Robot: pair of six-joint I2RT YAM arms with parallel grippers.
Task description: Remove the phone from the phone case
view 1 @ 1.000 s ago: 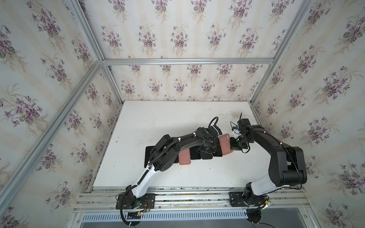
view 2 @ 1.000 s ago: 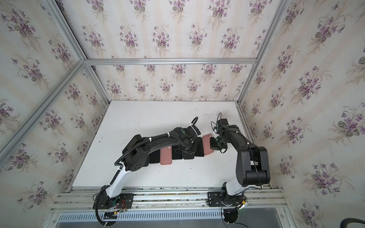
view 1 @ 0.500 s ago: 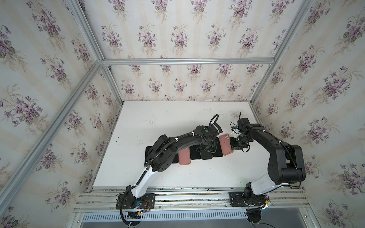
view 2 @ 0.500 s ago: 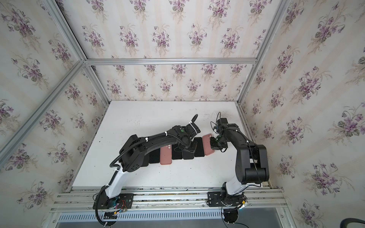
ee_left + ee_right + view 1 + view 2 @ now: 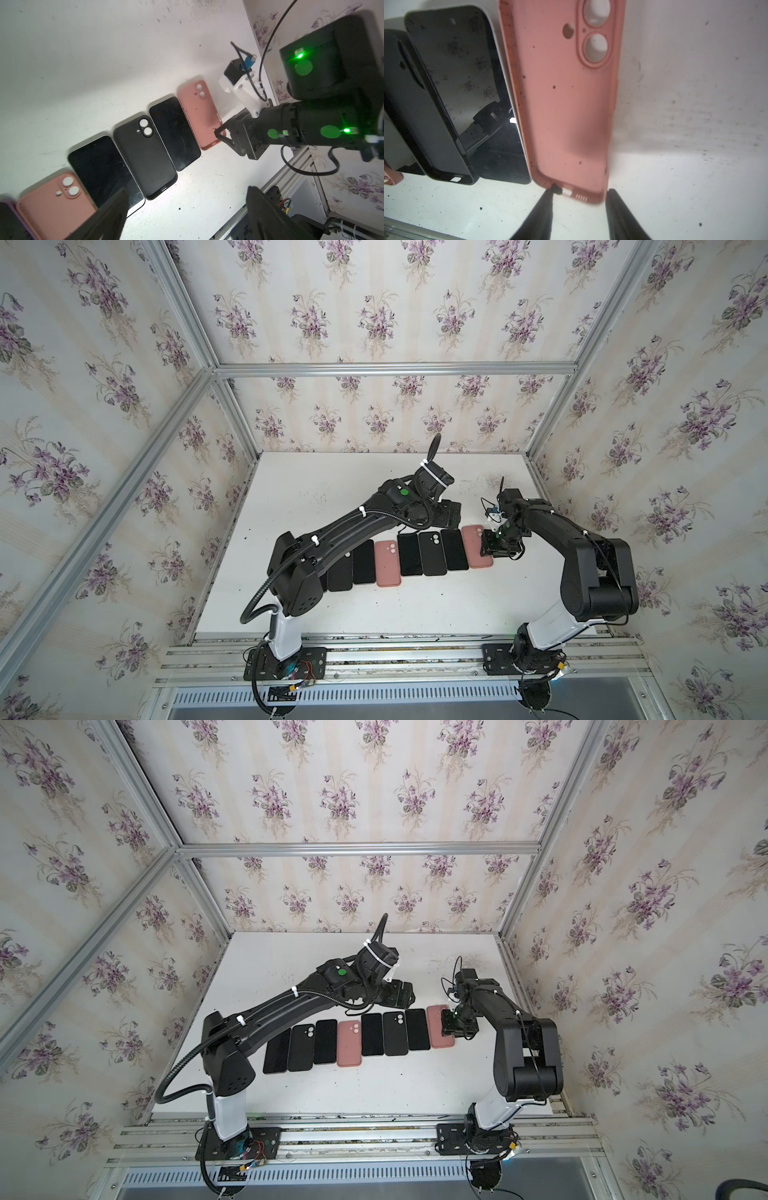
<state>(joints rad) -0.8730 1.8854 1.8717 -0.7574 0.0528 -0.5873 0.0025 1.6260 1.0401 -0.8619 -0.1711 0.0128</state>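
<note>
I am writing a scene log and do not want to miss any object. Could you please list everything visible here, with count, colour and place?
pink phone cases: 2, pink, empty; one mid-row, one at the row's right end
black phone cases: 2, black; in the same row
phones: 4, dark; in the row, between the cases
table: 1, white, speckled; under everything
walls: floral purple wallpaper, metal frame; around the table
left gripper: 1, black, open, empty; beyond the row
right gripper: 1, black, open; at the right-end pink case's near edge
</note>
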